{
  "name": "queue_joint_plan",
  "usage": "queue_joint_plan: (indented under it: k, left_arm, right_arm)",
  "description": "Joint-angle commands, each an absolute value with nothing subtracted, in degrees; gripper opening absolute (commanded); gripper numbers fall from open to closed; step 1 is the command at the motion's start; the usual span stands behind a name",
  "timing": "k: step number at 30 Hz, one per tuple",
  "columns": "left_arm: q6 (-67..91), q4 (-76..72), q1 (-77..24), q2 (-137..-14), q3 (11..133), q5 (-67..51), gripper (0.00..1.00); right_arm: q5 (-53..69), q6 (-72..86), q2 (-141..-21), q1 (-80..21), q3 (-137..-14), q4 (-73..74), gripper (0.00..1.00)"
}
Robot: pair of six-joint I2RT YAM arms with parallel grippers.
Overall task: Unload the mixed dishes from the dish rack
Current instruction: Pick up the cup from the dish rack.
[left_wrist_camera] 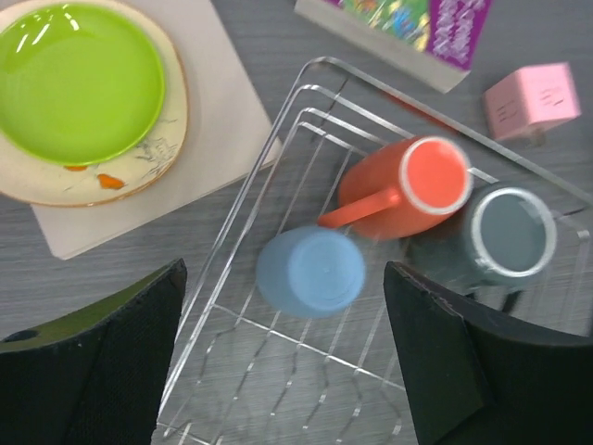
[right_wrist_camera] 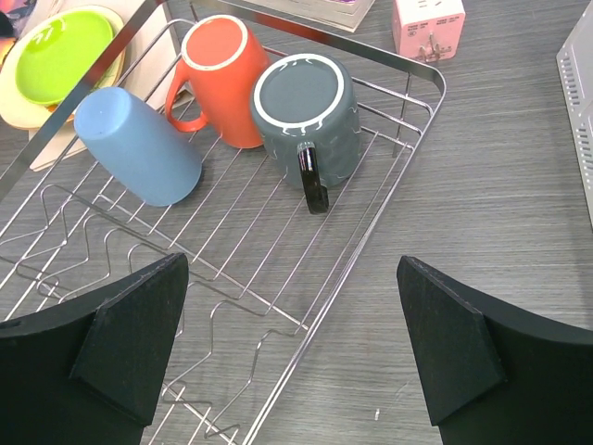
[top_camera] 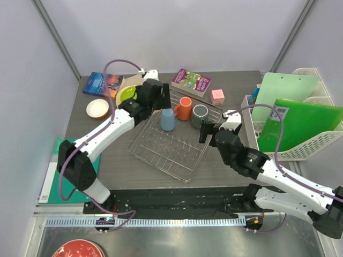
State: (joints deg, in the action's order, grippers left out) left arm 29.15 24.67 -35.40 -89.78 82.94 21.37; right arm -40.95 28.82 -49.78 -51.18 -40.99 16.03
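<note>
The silver wire dish rack (top_camera: pixel 188 170) lies mid-table and holds three mugs upside down at its far end: light blue (top_camera: pixel 168 120), orange (top_camera: pixel 184 107) and dark grey (top_camera: pixel 200 114). The lime green plate (top_camera: pixel 127 94) rests on the beige plate (left_wrist_camera: pixel 157 158) on a pale mat left of the rack. The small bowl with the cream inside (top_camera: pixel 97 108) stands further left. My left gripper (top_camera: pixel 158 101) is open and empty above the blue mug (left_wrist_camera: pixel 309 271). My right gripper (top_camera: pixel 206 131) is open and empty over the rack's right rim (right_wrist_camera: pixel 408 158), near the grey mug (right_wrist_camera: pixel 306 111).
Two books (top_camera: pixel 191 82) (top_camera: pixel 103 83) and a pink cube (top_camera: pixel 217 96) lie along the far edge. A white plastic basket (top_camera: pixel 305 147) with green boards stands at the right. A green mat (top_camera: pixel 53 171) lies at the left edge, and a red bowl (top_camera: pixel 77 250) sits at the bottom.
</note>
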Motion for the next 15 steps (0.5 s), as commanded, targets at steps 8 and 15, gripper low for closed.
queue_joint_plan:
  k: [8, 15]
  left_arm:
    - [29.2, 22.2, -38.7, -95.5, 82.0, 25.9, 1.0]
    - [30.3, 21.2, -40.6, -99.2, 81.8, 25.8, 1.0]
  right_arm:
    - [-42.7, 30.5, -48.0, -51.1, -41.7, 17.0, 0.99]
    - [-43.4, 30.0, -48.8, -51.1, -41.5, 17.1, 0.99]
